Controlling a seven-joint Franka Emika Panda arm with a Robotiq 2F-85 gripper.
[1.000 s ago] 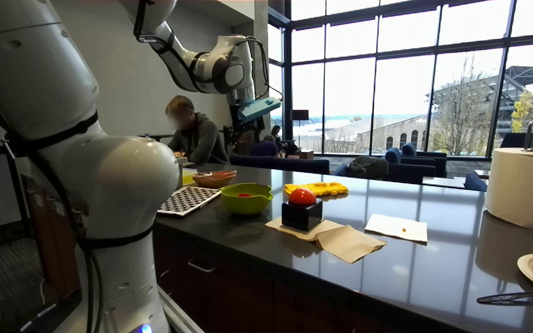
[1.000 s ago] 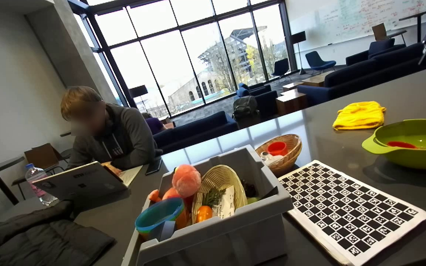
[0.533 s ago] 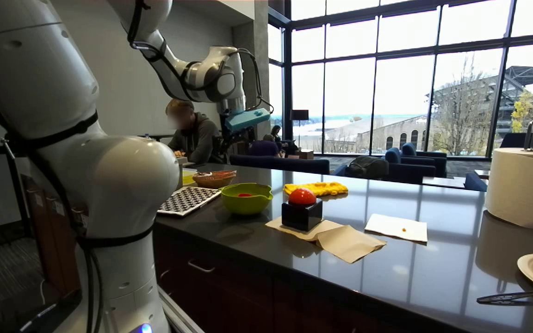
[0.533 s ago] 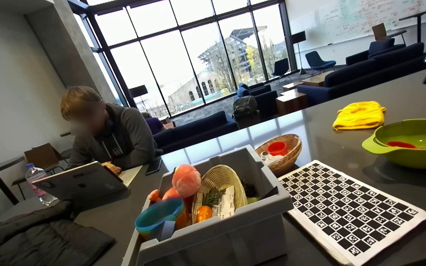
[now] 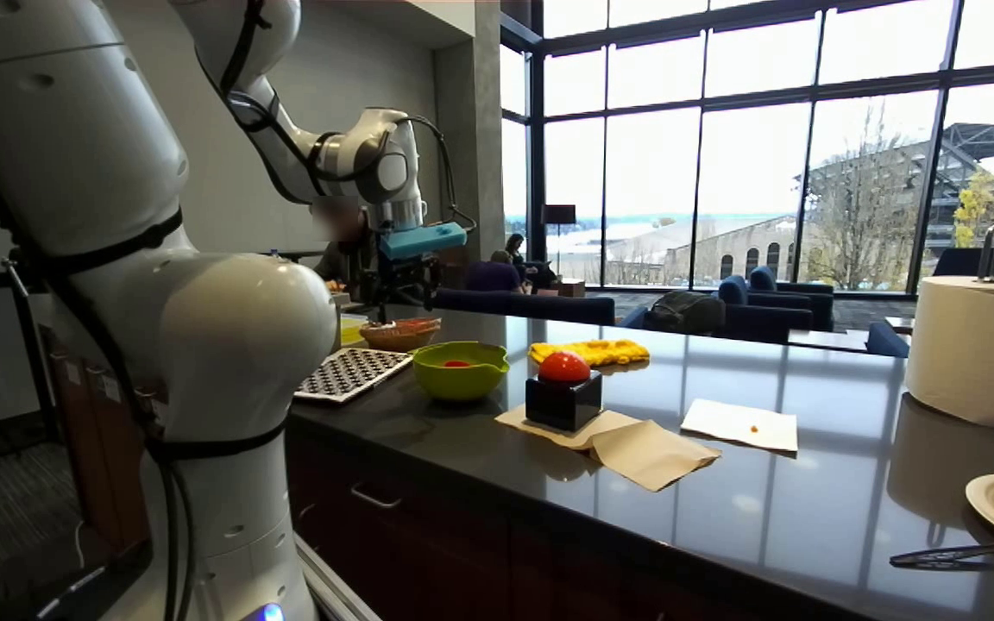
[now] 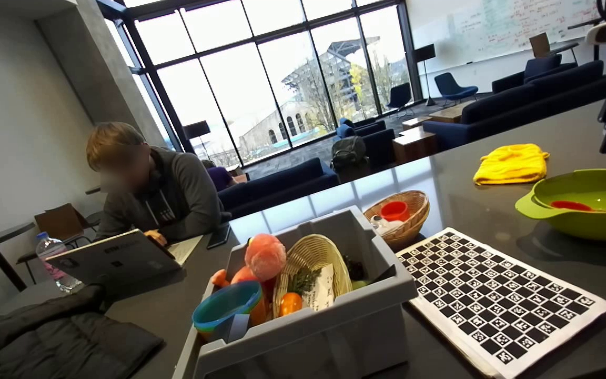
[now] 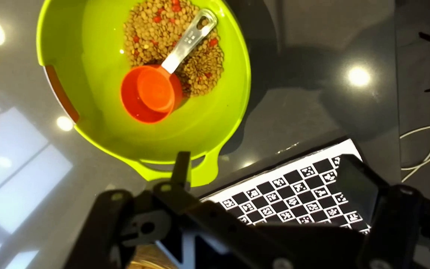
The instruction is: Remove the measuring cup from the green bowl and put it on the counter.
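Measuring cup sits in the green bowl. Gripper has dropped over the last second, jaws spread wide, nothing held. Probably lining up; grasp, lift and counter set-down all pending.

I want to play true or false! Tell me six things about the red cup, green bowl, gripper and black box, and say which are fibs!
1. The red measuring cup is in the green bowl. True.
2. The gripper is open. True.
3. The gripper is holding the cup. False: it holds nothing.
4. The bowl holds only the cup. False: little brown and red bits are in it too.
5. The black box with the red dome stands on brown paper. True.
6. The bowl stands on the brown paper too. False: it stands on the counter.
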